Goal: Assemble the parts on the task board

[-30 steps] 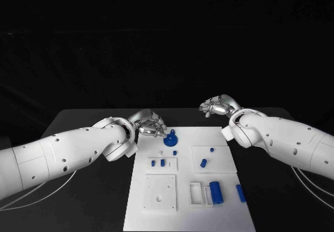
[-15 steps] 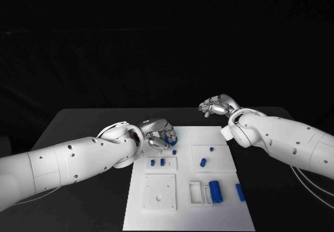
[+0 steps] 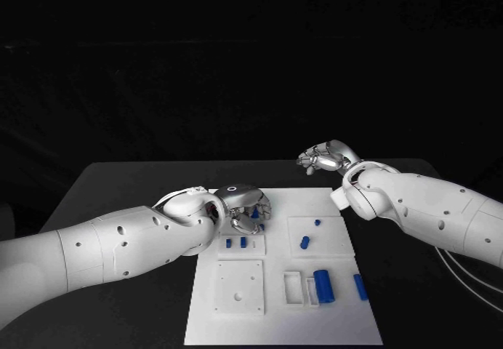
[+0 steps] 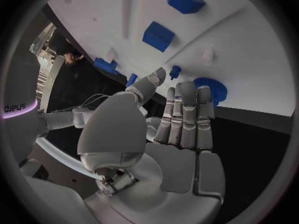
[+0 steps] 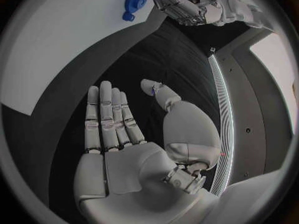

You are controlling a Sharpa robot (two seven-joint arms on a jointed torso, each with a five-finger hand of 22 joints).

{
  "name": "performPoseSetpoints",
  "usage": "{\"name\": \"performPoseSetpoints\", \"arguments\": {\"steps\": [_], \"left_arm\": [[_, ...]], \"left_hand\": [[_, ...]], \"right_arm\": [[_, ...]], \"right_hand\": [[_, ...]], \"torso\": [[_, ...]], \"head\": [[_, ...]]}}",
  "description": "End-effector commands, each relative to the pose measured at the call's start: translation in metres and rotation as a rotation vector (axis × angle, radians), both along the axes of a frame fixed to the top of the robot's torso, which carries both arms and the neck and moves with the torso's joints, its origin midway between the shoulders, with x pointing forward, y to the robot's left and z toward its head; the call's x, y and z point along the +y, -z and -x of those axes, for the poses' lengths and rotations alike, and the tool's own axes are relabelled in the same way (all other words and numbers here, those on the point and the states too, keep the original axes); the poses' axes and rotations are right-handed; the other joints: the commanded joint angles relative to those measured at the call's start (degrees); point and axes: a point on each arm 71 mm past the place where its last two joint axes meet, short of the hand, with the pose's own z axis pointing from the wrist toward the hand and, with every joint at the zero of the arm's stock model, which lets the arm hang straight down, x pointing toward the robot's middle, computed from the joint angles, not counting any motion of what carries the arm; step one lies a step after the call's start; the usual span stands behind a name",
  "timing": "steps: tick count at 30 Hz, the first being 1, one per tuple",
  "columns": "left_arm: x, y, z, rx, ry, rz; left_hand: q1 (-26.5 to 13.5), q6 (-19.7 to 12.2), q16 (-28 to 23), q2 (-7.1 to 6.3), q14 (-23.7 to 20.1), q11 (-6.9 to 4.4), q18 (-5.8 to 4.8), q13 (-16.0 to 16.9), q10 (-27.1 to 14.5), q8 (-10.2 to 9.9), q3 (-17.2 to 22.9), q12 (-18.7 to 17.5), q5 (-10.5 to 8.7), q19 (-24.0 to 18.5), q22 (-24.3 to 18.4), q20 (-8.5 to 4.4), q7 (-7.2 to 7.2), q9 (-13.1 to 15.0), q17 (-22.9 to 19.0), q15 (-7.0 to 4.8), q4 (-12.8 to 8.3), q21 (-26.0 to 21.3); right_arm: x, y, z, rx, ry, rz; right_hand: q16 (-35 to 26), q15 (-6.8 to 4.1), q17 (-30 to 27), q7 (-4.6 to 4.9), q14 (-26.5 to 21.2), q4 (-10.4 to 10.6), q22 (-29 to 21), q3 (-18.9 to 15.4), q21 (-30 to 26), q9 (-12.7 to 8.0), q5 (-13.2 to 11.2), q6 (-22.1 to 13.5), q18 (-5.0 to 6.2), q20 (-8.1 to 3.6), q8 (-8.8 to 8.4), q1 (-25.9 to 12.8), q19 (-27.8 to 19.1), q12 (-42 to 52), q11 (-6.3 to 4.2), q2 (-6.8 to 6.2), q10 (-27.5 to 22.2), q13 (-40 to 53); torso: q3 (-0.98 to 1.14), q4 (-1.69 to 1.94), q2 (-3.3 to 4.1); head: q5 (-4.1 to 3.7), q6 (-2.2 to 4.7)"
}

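Over the last second the left arm has swung in over the far left corner of the task board, and the left hand has come down from just beside the blue gear to right over it; in the head view the hand now covers that part. This looks like the start of a pick, so the assembly itself seems barely begun, with the other blue parts lying loose or standing in their white blocks nearer the robot.

In the left wrist view the fingers lie straight and side by side, tips at the gear's rim, the thumb held apart to one side; nothing is clamped between them. Whether the tips actually touch the gear cannot be told.

The right hand has stayed above the tabletop past the board's far right corner. Its fingers are stretched out, thumb apart, holding nothing
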Motion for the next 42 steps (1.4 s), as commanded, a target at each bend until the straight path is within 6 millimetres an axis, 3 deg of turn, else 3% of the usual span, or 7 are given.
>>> {"name": "performPoseSetpoints", "arguments": {"steps": [1,5,14,29,42], "left_arm": [[-0.003,0.002,0.001,-0.015,0.024,-0.044],[-0.003,0.004,0.001,-0.014,0.025,-0.055],[0.001,0.006,-0.003,-0.010,-0.003,-0.076],[-0.001,0.014,-0.004,0.011,-0.002,-0.085],[-0.004,0.018,-0.002,0.040,0.003,-0.098]], "left_hand": [[-0.40,-0.02,1.11,-0.10,0.91,-0.09,2.58,-0.28,0.09,-0.29,-0.39,-0.53,-0.19,1.07,0.42,-0.03,0.29,-0.07,0.40,-0.16,0.29,0.71],[-0.67,0.05,2.75,-0.27,1.81,-0.16,3.17,-0.64,0.27,-0.49,-0.76,-1.15,-0.48,2.19,1.09,-0.13,0.32,-0.11,0.99,-0.25,0.51,1.77],[-0.05,0.89,5.01,0.82,2.80,-0.38,3.91,-1.05,1.12,-0.42,-0.50,-1.83,-0.39,3.47,1.64,-0.31,0.03,-0.06,1.65,-0.48,0.40,3.30],[-0.93,2.24,7.01,4.71,3.64,-1.11,4.22,-1.03,3.77,-0.46,-0.02,-1.69,-0.33,4.13,1.69,-0.71,-0.36,-0.41,1.91,-1.18,1.19,4.82],[-1.49,2.62,7.78,4.58,4.13,-1.33,4.34,-1.14,4.32,-0.59,-0.25,-1.96,-0.40,4.57,1.68,-1.07,-0.46,-0.65,1.94,-1.41,1.17,5.70]], "right_arm": [[0.002,0.000,0.000,-0.001,-0.016,-0.003],[0.002,0.000,0.000,-0.001,-0.016,-0.003],[0.002,0.000,0.001,-0.001,-0.017,-0.003],[0.003,0.000,0.001,-0.002,-0.019,-0.003],[0.003,0.000,0.001,-0.001,-0.021,-0.003]], "right_hand": [[0.40,0.10,-0.09,-0.17,-0.34,0.04,0.10,-0.15,-0.34,-0.10,0.34,-0.36,0.79,-0.16,0.37,-0.03,-0.29,0.23,-0.08,0.63,-0.43,-0.11],[0.41,0.10,-0.10,-0.17,-0.34,0.03,0.10,-0.16,-0.34,-0.10,0.35,-0.36,0.79,-0.16,0.38,-0.03,-0.28,0.24,-0.08,0.63,-0.43,-0.12],[0.43,0.10,-0.11,-0.17,-0.33,0.02,0.11,-0.18,-0.34,-0.11,0.36,-0.36,0.79,-0.17,0.39,-0.04,-0.27,0.27,-0.08,0.62,-0.42,-0.17],[0.45,0.09,-0.12,-0.17,-0.33,0.01,0.13,-0.21,-0.34,-0.12,0.38,-0.36,0.79,-0.17,0.41,-0.06,-0.25,0.33,-0.09,0.63,-0.42,-0.24],[0.48,0.09,-0.14,-0.18,-0.33,-0.01,0.14,-0.23,-0.35,-0.13,0.39,-0.36,0.79,-0.17,0.42,-0.08,-0.25,0.37,-0.09,0.61,-0.43,-0.31]], "torso": [[0.02,0.04,-0.05],[0.04,0.03,-0.07],[0.13,0.07,-0.10],[0.07,0.08,-0.01],[0.05,0.09,-0.04]], "head": [[-0.03,-0.07],[-0.11,-0.16],[-0.11,-0.23],[-0.13,-0.35],[-0.20,-0.67]]}}
